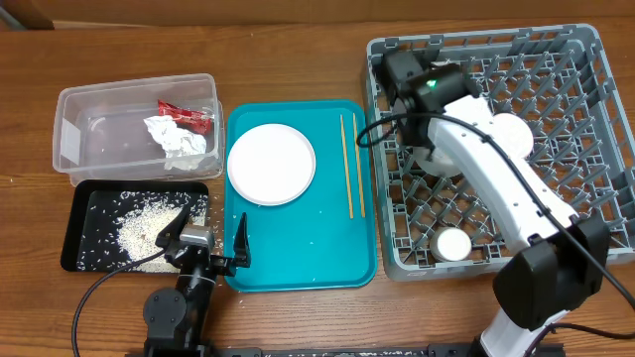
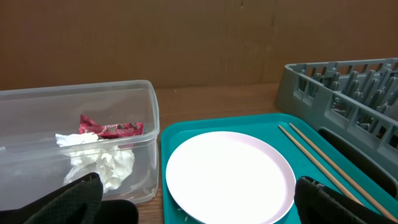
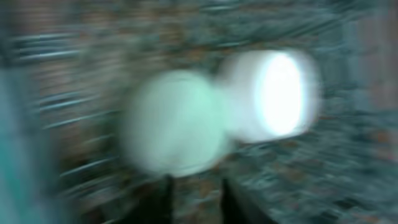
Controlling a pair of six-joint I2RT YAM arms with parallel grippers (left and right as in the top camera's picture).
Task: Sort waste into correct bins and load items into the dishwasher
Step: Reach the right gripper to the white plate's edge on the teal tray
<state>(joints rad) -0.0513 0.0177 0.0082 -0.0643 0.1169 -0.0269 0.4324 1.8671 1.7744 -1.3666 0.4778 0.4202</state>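
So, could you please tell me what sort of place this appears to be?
Probably a test bench staged as a canteen dish-return station: a grey dish rack, a teal serving tray carrying a plate and chopsticks, and a clear waste tub, all on a wooden table.

The plate (image 1: 271, 164) and chopsticks (image 1: 347, 169) are lying on the serving tray (image 1: 298, 248); the tub (image 1: 109, 129) is sitting to its left, the dish rack (image 1: 595, 119) to its right

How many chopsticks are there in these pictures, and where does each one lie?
2. Both chopsticks lie side by side on the teal tray, between the plate and the rack: one nearer the plate, the other nearer the rack. None seems hidden.
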